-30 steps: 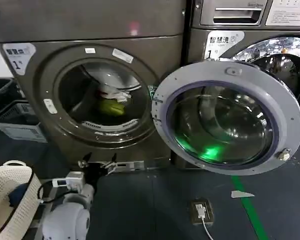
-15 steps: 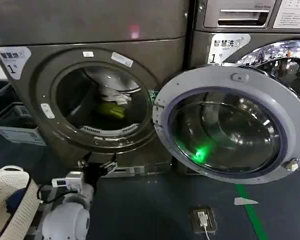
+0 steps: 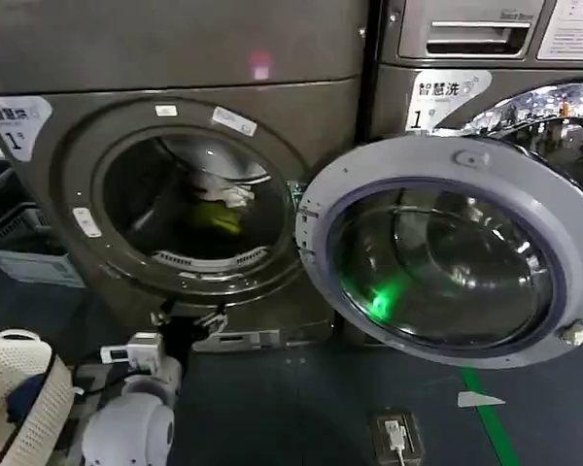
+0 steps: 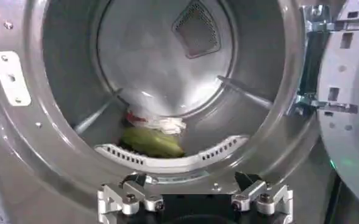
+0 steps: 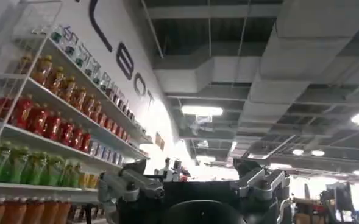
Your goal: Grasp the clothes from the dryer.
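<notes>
At the far left of the head view a white mesh basket (image 3: pixel 15 388) is sitting on the floor beside the robot's left arm, likely waiting to receive the laundry. The left claw (image 3: pixel 187 321) is hovering low in front of the dryer (image 3: pixel 175 58), just below the porthole rim; in its own wrist view the left claw (image 4: pixel 194 193) is standing released, fingers spread wide and gripping nothing, aimed straight into the drum, which reads as lining up for a reach inside.

The clothes (image 3: pixel 217 207) are lying at the bottom of the drum, toward the back, well apart from the claw. Seen closer, the clothes (image 4: pixel 153 136) are forming a small slumped heap: a yellow-green piece bunched in front, and a crumpled white piece with a red patch resting on and behind it. Both look soft and limp, far smaller than the drum, so they should bunch easily under a pinch.

To the right, the dryer's glass door (image 3: pixel 447 252) is hanging swung fully open on its hinge, keeping the porthole clear for the arm. Behind it a second machine with a silver drawer handle (image 3: pixel 466 34) is standing untouched.

The right claw (image 5: pixel 194 185) is pointing up toward the ceiling and a shelf of bottled drinks (image 5: pixel 39 128), parked away from the work, its fingers spread and holding nothing.
</notes>
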Robot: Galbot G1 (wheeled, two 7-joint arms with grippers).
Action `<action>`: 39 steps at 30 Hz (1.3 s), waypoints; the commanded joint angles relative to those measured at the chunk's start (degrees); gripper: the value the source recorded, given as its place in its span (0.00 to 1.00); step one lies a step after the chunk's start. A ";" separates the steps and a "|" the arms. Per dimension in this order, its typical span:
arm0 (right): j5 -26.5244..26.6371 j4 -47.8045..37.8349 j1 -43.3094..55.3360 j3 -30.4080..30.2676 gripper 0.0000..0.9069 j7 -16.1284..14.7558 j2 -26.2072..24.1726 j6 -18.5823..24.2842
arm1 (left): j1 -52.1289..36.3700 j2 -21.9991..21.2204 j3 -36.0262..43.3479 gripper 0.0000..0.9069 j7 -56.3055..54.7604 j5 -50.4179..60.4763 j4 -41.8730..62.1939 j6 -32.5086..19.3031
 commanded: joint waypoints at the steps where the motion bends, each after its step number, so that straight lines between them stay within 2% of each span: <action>1: 0.00 -0.02 0.02 -0.01 1.00 -0.02 0.08 0.09 | -0.06 -0.01 0.03 1.00 -0.26 0.06 0.15 2.81; 39: -0.10 0.17 0.16 -0.47 1.00 -0.12 0.24 0.08 | 0.31 0.04 -0.24 1.00 -1.21 1.39 0.51 2.81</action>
